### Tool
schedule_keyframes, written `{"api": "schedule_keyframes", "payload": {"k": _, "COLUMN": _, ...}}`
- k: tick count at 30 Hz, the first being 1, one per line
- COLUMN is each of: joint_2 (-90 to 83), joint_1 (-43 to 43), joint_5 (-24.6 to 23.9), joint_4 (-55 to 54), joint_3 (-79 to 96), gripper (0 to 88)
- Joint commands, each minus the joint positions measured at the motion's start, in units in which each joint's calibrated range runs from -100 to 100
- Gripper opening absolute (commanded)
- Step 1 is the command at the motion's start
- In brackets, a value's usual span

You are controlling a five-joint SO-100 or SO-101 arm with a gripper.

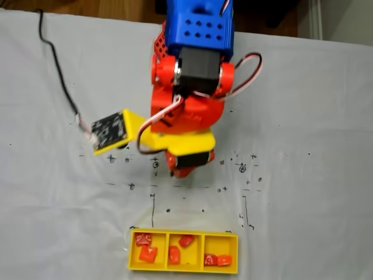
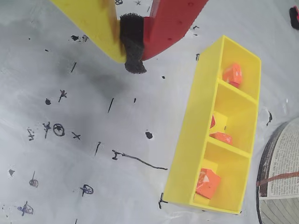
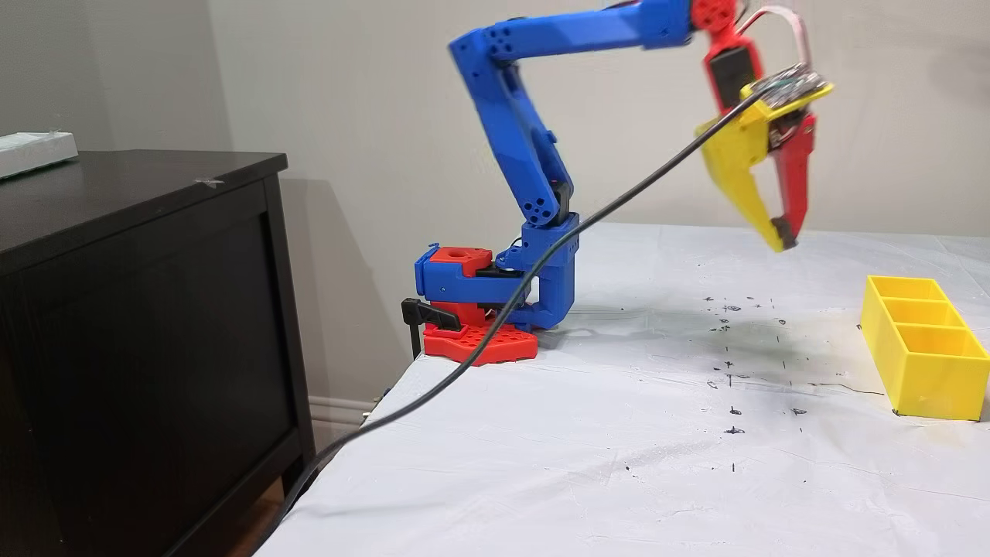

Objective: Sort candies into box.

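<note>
The box [image 1: 175,268] is a long yellow tray with three compartments, lying near the bottom edge of a fixed view. Each compartment holds two orange-red candies, for example one on the left [image 1: 147,253], one in the middle [image 1: 186,240] and one on the right [image 1: 224,260]. In the wrist view the box [image 2: 191,135] lies to the right, and candies [image 2: 208,183] [image 2: 232,73] show inside it. My gripper [image 2: 133,56], one yellow and one red finger with a black foam pad, is shut on nothing. It hangs high above the table [image 3: 783,241], left of the box [image 3: 928,383], and apart from it.
The white sheet [image 1: 303,116] bears many black pen marks between arm and box. A black cable [image 3: 541,263] runs from the wrist camera board [image 1: 111,131] off the table's near edge. A dark cabinet [image 3: 139,309] stands left of the table. A round roll [image 2: 280,172] lies beside the box.
</note>
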Motion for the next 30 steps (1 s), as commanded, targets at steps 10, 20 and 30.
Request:
{"api": "schedule_keyframes", "payload": {"k": 10, "joint_2": -37.9, "joint_1": 1.6, "joint_5": -2.7, "joint_4": -10.9, "joint_3": 36.4, "gripper": 0.1}}
{"api": "schedule_keyframes", "payload": {"k": 20, "joint_2": -64.4, "joint_1": 4.4, "joint_5": -4.7, "joint_4": -6.5, "joint_3": 54.1, "gripper": 0.1}}
{"api": "schedule_keyframes", "payload": {"k": 30, "joint_2": -64.4, "joint_1": 2.8, "joint_5": -7.1, "joint_4": -12.2, "joint_3": 64.9, "gripper": 0.1}}
